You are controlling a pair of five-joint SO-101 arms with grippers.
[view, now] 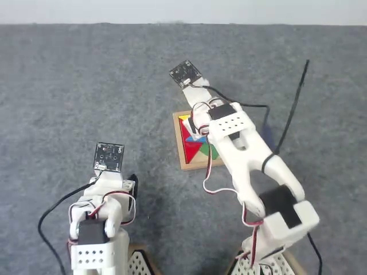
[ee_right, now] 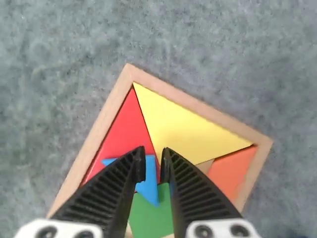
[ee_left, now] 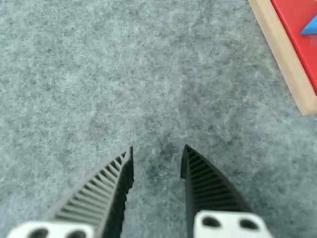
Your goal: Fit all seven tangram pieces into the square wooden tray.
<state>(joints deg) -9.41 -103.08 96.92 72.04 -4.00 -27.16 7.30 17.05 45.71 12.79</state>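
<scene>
Wood, by the look of it: the blue piece [ee_right: 149, 188] should be light, stiff and slick, best pinched across opposite edges (or nudged flat by a fingertip). It lies askew in the tray [ee_right: 108, 116], right of centre on the tabletop [ee_left: 124, 74]. The right gripper [ee_right: 152, 151] hovers over it with fingers parted by a slit, apparently clasping nothing, while the left gripper [ee_left: 157, 148], near-left of the tray, has its fingers spread and empty.

The left arm [view: 100, 229] sits folded back at the table's [view: 57, 86] near edge, the left gripper [ee_left: 156, 151] pointing down, fingers [ee_left: 111, 183] spread apart. The right arm [view: 252, 166] stretches toward the table's middle, the right gripper [ee_right: 153, 151] angled down, its fingers a narrow gap apart.
</scene>
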